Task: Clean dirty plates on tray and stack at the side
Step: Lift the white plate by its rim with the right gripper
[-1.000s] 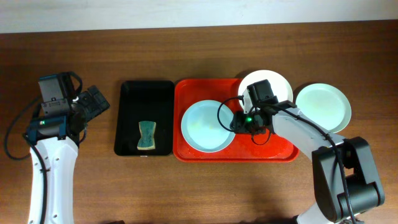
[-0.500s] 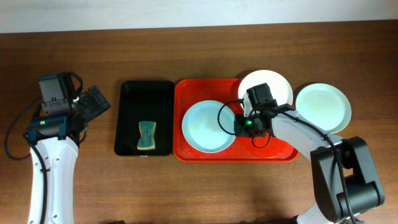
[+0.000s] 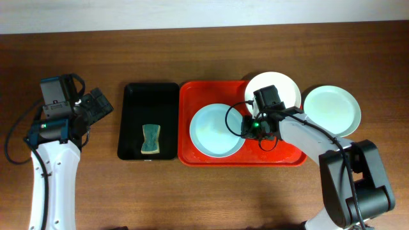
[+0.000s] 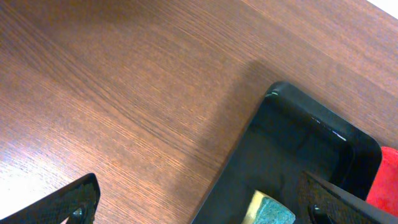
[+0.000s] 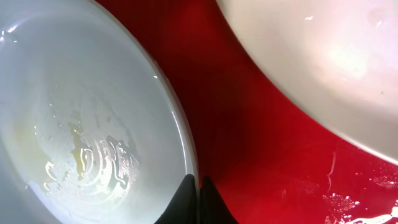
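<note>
The pale blue plate (image 3: 215, 130) lies on the left half of the red tray (image 3: 192, 94). My right gripper (image 3: 246, 128) is shut on its right rim; in the right wrist view the two black fingertips pinch the rim of the blue plate (image 5: 81, 112), which carries a wet yellowish smear. The white plate (image 3: 276, 88) rests on the tray's back right corner, and shows close up as the white plate (image 5: 323, 62). The pale green plate (image 3: 332, 110) sits on the table right of the tray. My left gripper (image 3: 96, 106) stands open over bare wood at the far left.
A black tray (image 3: 152, 102) left of the red one holds a green and yellow sponge (image 3: 151, 139). The left wrist view shows that black tray (image 4: 311, 143), the sponge's corner (image 4: 272, 213) and the wooden table (image 4: 124, 93).
My right gripper has closed on the blue plate's rim, and the plate has slid slightly to the right. The left arm has not moved.
</note>
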You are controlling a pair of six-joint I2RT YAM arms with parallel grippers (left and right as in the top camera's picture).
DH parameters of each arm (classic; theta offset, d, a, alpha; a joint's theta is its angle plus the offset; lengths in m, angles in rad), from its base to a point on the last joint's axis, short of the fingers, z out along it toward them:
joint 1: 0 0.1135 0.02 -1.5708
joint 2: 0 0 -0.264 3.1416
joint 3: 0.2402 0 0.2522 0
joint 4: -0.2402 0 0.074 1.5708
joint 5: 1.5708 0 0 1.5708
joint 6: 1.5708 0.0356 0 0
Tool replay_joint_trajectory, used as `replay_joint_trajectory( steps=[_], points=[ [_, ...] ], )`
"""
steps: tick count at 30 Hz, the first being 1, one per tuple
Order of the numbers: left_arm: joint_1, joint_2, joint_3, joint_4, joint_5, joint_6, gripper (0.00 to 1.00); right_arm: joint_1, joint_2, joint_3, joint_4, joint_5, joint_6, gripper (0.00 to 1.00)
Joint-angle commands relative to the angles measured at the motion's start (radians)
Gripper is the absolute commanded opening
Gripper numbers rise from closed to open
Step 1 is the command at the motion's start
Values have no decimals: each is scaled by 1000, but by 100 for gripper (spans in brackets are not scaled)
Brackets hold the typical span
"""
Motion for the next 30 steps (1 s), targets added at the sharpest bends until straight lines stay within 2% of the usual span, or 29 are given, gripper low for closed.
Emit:
replay_joint_trajectory(
  steps=[1, 8, 13, 17, 22, 30],
  points=[
    [7, 1, 3, -1, 3, -10, 99, -24, 9, 19, 3, -114, 61, 4],
    [7, 1, 3, -1, 3, -10, 99, -98, 4, 89, -14, -393, 61, 4],
    [7, 1, 3, -1, 3, -10, 99, -106, -3, 178, -131, -388, 61, 4],
    [7, 1, 3, -1, 3, -10, 99, -69, -3, 285, -258, -198, 99, 4],
    [7, 1, 3, -1, 3, -10, 99, 47, -3, 412, -285, 23, 195, 4],
    [7, 1, 3, -1, 3, -10, 99, 229, 0, 440, -80, 292, 225, 4]
  ],
)
